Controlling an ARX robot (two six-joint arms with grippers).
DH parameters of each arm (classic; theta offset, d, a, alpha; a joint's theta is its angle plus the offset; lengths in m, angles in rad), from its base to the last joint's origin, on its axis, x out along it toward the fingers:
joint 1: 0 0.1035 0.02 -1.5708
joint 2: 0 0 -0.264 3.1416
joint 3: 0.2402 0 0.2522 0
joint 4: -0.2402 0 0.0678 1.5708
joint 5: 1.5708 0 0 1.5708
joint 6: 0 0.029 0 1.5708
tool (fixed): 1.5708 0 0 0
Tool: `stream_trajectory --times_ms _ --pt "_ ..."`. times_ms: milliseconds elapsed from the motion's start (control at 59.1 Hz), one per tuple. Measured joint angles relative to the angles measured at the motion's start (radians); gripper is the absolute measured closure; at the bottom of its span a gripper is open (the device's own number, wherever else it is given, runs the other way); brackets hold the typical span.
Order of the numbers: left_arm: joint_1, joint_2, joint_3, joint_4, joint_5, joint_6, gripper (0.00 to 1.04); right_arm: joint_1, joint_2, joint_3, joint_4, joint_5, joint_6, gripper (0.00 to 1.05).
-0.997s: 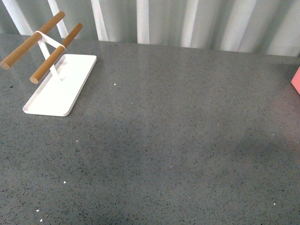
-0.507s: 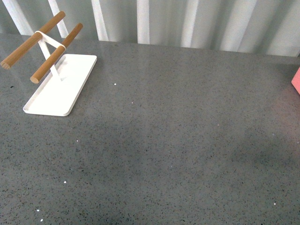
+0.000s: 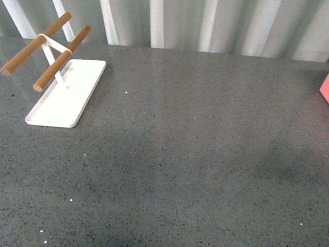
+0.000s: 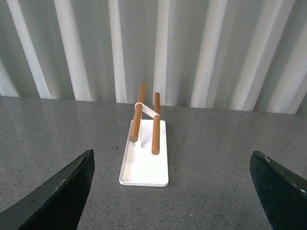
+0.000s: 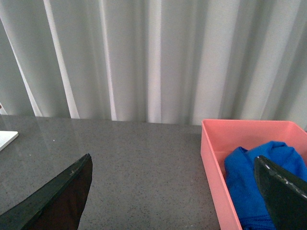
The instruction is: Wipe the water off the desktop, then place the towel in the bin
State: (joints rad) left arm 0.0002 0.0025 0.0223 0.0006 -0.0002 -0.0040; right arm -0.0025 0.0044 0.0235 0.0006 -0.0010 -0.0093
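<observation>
1. Seemingly the task is close to finished: the desktop (image 3: 195,154) in the front view is a wide dark grey speckled surface with no puddle or wet sheen that can be made out, though a thin film of water would be hard to tell on this stone.

2. Inside the bin (image 5: 218,158), seen from the right wrist camera as a salmon-pink straight-walled box, lies the towel (image 5: 254,182), a bright blue crumpled cloth resting against the bottom and near wall. Part of it is hidden behind one dark finger.

3. From the front view only a pink corner of the bin (image 3: 325,87) shows, at the far right edge of the desktop; the towel cannot be seen there.

4. On the far left of the desktop stands a flat white tray (image 3: 67,98) carrying two wooden bars (image 3: 60,57) on a white stand. Nothing else lies on it.

5. Right gripper (image 5: 177,201): its two dark fingers are spread wide apart, with nothing between them. It hovers just beside the bin, apart from the cloth.

6. Left gripper (image 4: 175,191): its fingers are likewise spread wide and hold nothing. It faces the white tray, well apart from it.

7. Judging by this, nothing obvious remains beyond drawing the arms away.
</observation>
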Motion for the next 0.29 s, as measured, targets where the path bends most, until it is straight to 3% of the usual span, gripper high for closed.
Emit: stream_trajectory --times_ms 287 --pt "0.000 0.000 0.000 0.000 0.000 0.000 0.07 0.000 0.000 0.000 0.000 0.000 0.000 0.07"
